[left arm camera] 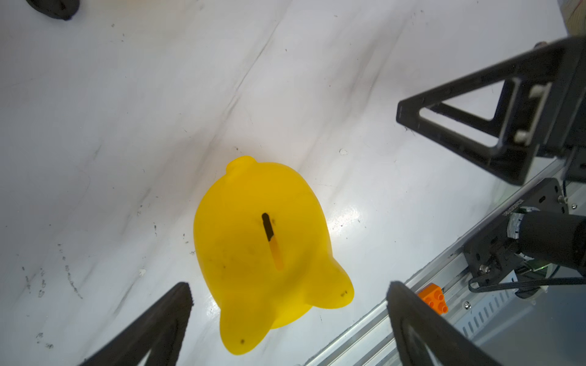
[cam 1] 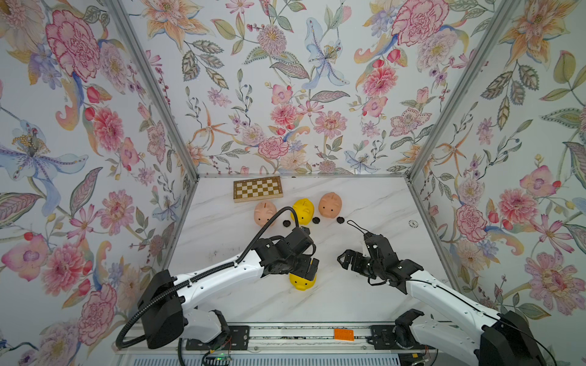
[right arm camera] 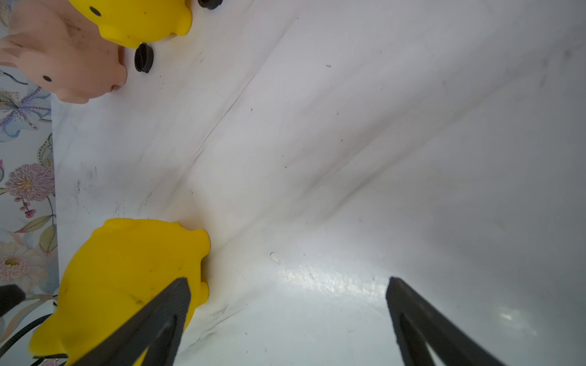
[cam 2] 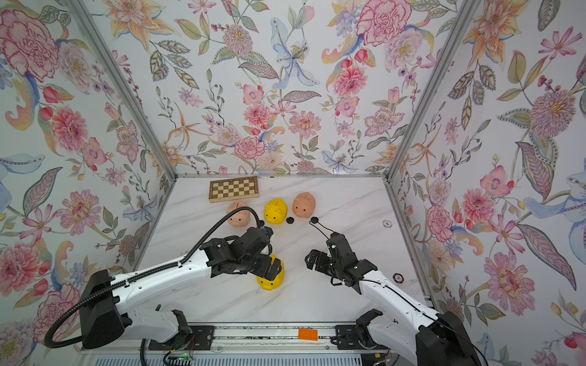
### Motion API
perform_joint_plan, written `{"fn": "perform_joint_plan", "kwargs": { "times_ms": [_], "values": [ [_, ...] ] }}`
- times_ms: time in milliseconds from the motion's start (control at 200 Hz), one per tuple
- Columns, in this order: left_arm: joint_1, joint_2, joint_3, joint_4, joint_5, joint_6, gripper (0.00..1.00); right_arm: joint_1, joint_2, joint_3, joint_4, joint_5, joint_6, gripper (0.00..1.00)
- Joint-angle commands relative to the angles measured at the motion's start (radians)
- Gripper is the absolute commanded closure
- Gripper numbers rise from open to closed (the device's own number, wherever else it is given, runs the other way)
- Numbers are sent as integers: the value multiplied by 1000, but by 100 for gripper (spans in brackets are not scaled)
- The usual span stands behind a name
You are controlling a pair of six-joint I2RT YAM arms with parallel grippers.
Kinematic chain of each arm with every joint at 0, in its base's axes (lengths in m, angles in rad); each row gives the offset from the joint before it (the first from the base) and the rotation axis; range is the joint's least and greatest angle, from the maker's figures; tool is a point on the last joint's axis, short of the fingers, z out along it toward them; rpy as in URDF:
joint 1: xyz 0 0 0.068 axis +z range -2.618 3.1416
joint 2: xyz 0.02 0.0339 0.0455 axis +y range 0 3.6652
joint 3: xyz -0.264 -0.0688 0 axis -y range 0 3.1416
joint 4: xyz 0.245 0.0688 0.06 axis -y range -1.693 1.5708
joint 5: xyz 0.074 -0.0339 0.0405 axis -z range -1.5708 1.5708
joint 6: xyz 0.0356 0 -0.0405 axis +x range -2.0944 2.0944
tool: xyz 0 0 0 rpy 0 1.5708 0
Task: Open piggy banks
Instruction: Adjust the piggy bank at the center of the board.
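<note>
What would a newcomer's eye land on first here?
The loud floral walls all around the white table. Next, the bright yellow piggy bank at the front centre, directly under the open left gripper. Behind it, a row of three piggy banks with loose black plugs lying before them, near the chessboard.

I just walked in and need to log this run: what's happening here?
Two robot arms are working on opening piggy banks. The three back piggy banks stand near the chessboard, with three black plugs lying loose in front of them. The left gripper hovers open over the front yellow piggy bank, slot up, not yet gripping it. The right gripper is open beside it, empty.
</note>
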Motion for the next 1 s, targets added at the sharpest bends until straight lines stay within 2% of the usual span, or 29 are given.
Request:
{"fn": "perform_joint_plan", "kwargs": {
  "times_ms": [0,210,470,620,861,991],
  "values": [
    [-40,65,77,-151,-106,-31,1,-21,13,-5,-4,-37,-58,1],
    [-103,194,186,-268,-190,-103,1,-47,34,-17,32,-87,-88,1],
    [-121,281,218,-286,-196,-153,1,-74,11,-40,46,-135,-115,1],
    [-121,295,232,-287,-198,-161,2,-90,-12,-58,45,-152,-123,1],
    [-121,286,263,-297,-199,-160,12,-110,-35,-76,48,-163,-129,1],
    [-121,266,256,-305,-190,-161,13,-114,-41,-79,51,-168,-127,1]
  ]
}}
